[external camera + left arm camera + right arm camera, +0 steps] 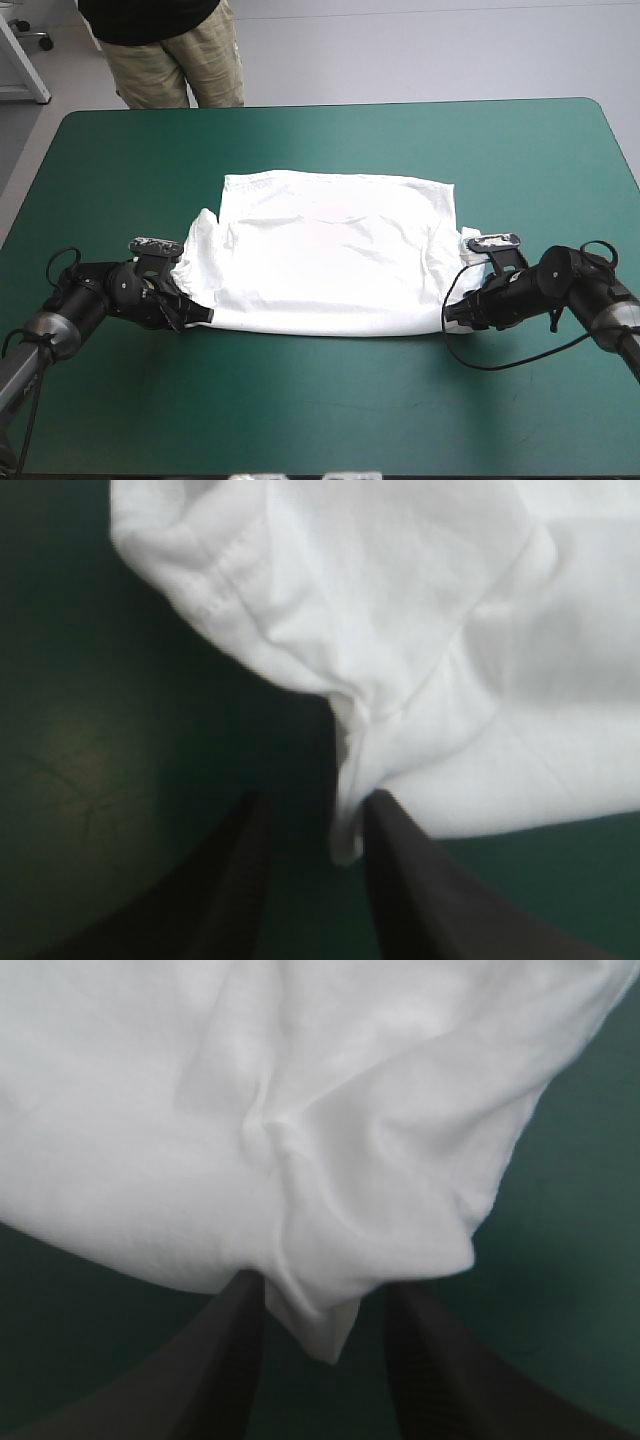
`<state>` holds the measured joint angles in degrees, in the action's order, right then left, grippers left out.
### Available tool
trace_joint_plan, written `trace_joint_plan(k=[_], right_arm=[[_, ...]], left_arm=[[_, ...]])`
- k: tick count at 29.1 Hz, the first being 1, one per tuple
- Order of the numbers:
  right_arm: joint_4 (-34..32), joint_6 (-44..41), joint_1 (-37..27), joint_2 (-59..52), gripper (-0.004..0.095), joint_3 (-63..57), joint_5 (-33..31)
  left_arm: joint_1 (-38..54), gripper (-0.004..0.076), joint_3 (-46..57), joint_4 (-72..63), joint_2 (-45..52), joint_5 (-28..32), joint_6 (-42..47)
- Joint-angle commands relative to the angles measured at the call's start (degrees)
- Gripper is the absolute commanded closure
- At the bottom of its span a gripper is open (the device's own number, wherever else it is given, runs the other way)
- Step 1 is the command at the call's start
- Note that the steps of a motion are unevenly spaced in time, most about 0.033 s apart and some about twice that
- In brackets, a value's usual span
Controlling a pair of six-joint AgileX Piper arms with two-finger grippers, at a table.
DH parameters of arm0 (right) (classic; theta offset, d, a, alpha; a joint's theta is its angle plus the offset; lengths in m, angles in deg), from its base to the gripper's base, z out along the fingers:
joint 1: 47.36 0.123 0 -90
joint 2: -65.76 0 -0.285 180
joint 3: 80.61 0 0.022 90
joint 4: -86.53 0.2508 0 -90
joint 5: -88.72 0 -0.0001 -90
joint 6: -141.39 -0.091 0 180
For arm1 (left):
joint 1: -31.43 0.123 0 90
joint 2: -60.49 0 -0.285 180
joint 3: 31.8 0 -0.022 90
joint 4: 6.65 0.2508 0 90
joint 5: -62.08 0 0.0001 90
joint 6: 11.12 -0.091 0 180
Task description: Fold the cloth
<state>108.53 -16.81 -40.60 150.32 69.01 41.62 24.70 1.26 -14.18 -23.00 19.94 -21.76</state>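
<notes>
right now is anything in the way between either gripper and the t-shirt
Nothing visible does. One near corner of the T-shirt lies inside the open left gripper, the other inside the open right gripper.

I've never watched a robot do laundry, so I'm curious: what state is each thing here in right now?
T-shirt: spread flat, lightly creased, sleeves bunched near the grippers.
left gripper: open, low at the T-shirt's near corner, a tip of cloth between its fingers.
right gripper: open, low at the other near corner, a fold of cloth between its fingers.
</notes>
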Motion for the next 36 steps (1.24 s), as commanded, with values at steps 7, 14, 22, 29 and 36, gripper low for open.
trace_joint_plan(k=[7,14,22,29,36], right_arm=[[-2.3,-6.33,-0.5,-18.12,0.0465,10.47,5.54],[-3.51,-7.25,-0.5,-19.16,0.0467,17.08,0.38],[-3.41,-7.01,-0.5,-19.16,0.049,17.08,0.13],[-3.22,-7.01,-0.5,-19.16,0.0538,17.08,-0.2],[-2.73,-7.01,-0.5,-19.16,0.0561,17.08,0.01]], left_arm=[[0.06,0.0214,-6.77,0.81,10.02,8.89,8.01],[4.2,0.0214,-13.52,4.64,0.21,7.47,13.8],[9.12,0.0236,-20.12,-8.33,-13.52,6.43,4.66],[9.12,0.0305,-21.3,-9.06,-21.6,5.19,4.54],[7.7,0.0514,-21.3,-11.82,-23.42,3.05,-1.24]])
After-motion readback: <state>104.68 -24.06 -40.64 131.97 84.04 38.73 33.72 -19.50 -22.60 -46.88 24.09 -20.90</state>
